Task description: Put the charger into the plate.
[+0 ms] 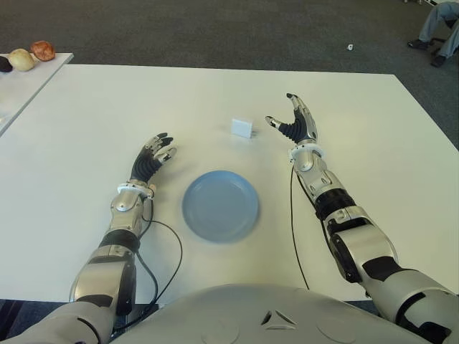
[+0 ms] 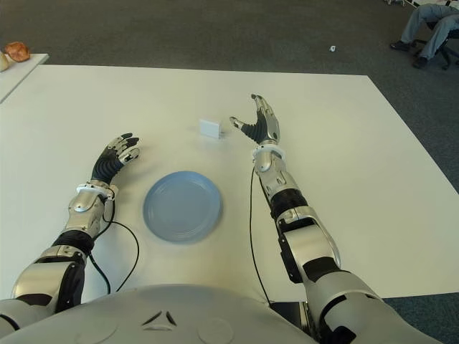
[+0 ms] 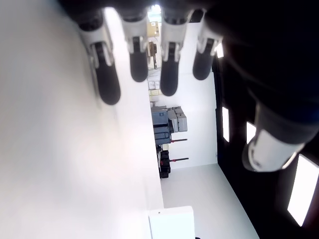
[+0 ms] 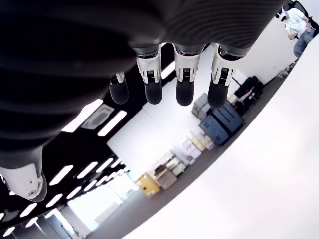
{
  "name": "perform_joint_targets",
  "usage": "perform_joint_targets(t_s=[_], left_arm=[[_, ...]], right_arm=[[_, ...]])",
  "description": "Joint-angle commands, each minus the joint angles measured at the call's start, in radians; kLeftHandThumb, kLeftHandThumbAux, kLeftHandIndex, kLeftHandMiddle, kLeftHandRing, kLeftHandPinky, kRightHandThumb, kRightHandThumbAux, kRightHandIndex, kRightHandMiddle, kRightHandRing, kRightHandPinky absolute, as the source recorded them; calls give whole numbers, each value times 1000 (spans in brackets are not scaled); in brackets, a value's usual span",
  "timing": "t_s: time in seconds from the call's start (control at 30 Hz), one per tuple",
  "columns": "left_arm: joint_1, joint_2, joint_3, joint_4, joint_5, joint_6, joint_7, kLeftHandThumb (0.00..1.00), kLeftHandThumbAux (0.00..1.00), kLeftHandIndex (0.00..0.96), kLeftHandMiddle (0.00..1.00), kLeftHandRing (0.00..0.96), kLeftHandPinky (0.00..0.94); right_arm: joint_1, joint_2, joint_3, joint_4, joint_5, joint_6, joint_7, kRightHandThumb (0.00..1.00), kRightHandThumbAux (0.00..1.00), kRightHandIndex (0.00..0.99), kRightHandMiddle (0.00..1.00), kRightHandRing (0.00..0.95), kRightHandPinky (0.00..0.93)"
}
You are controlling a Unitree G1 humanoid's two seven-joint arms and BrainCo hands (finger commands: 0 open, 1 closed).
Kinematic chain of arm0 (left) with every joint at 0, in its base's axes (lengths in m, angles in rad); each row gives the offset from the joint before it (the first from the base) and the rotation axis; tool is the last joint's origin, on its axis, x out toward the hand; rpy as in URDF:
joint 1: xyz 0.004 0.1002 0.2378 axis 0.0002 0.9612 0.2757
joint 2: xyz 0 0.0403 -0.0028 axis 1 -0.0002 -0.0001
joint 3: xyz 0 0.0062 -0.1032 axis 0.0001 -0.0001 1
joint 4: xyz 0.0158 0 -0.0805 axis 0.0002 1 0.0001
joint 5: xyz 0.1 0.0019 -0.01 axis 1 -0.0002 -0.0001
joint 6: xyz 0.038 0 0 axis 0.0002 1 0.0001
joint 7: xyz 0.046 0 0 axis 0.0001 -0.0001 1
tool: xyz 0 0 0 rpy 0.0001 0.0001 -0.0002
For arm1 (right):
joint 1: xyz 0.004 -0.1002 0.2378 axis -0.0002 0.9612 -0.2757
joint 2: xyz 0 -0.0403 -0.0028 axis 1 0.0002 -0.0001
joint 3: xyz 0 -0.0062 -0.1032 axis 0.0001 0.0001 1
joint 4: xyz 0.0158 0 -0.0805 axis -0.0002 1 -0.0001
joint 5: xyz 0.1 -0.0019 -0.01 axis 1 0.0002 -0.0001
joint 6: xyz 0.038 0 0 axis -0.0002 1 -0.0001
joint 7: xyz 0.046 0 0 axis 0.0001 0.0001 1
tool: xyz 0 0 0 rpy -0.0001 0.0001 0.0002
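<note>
Charger (image 1: pixel 242 127) sits on the white table (image 1: pixel 373 136), a small white block, beyond the blue plate (image 1: pixel 220 206) and apart from it; nothing in the plate. Right hand (image 1: pixel 295 123) is just to the right of the charger, palm turned toward it, fingers (image 4: pixel 185 82) extended and spread, holding nothing, a small gap between thumb and charger. Left hand (image 1: pixel 154 158) shows left of the plate, fingers (image 3: pixel 107 79) loosely extended, empty; contact with the table not clear. Cables run from both forearms back toward the torso. Side table at far left carries a few roundish items (image 1: pixel 32 54); a seated person's legs (image 1: pixel 439 29) at top right, on the carpet.
</note>
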Motion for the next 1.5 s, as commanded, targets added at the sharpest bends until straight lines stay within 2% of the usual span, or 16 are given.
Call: perform_joint_targets(t_s=[0.03,0.27,0.37,0.53,0.77,1.5], left_arm=[[31,-17,-22,44,27,58,-10,0,627,154,205,131,2],[23,-16,-20,65,26,63,-14,0,631,139,210,146,46],[21,-19,-19,72,24,60,-15,0,635,137,208,148,59],[22,-19,-19,78,23,55,-18,0,635,131,202,150,76],[30,-22,-14,72,17,49,-23,0,636,125,200,151,76],[87,-32,-8,18,2,34,-35,0,656,126,198,150,78]], right_arm=[[-60,12,23,94,-7,-31,6,363,488,0,25,48,116],[-121,22,68,237,-25,-97,0,355,462,0,25,39,109],[-139,14,103,274,-51,-116,5,343,460,0,14,24,72],[-162,13,157,317,-91,-126,9,319,454,0,2,4,13],[-182,38,210,373,-124,-108,14,314,424,0,0,0,0],[-229,86,258,445,-133,-96,56,326,351,0,0,0,0]])
